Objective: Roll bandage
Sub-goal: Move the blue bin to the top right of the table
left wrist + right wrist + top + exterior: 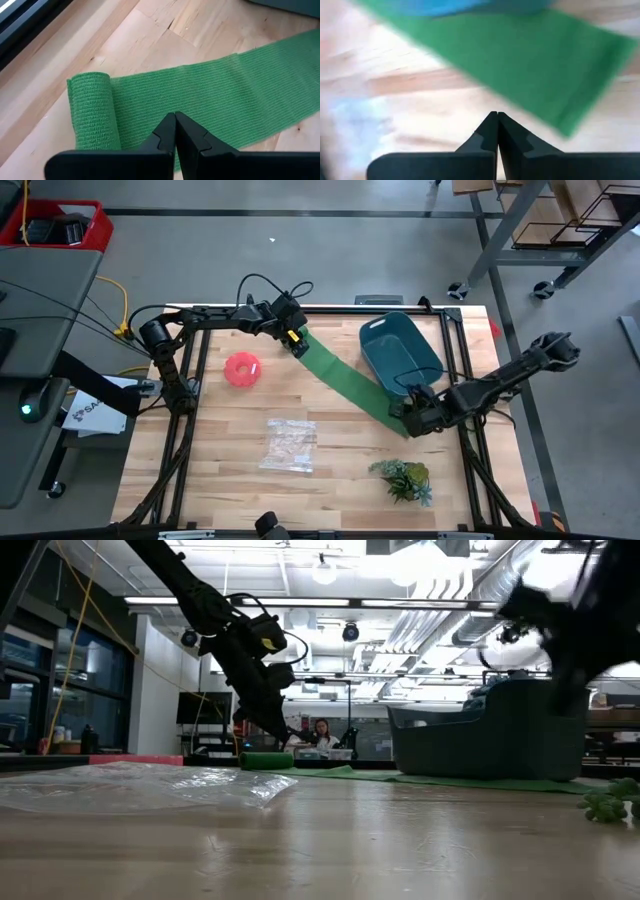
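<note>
The green bandage (350, 385) lies flat on the wooden table, running slantwise from far left to near right. Its far-left end is wound into a short roll (90, 112) that rests on its side (266, 761). My left gripper (175, 117) is shut, with its tips over the flat strip just beside the roll (297, 345). My right gripper (408, 423) is shut and hangs above the strip's free near-right end (580, 85), clear of it. The teal tub (400, 350) stands close to the strip's far side. My left gripper's shut fingertips (167, 130) stand over the flat strip (200, 95) next to the roll, coming slanting down from the far left. I cannot tell whether they touch the cloth.
A pink round thing (242, 369) lies left of the strip. A clear plastic bag (290, 443) lies toward the near edge, and a leafy green sprig (403, 479) lies at the near right. A person sits in the room beyond the table (322, 730).
</note>
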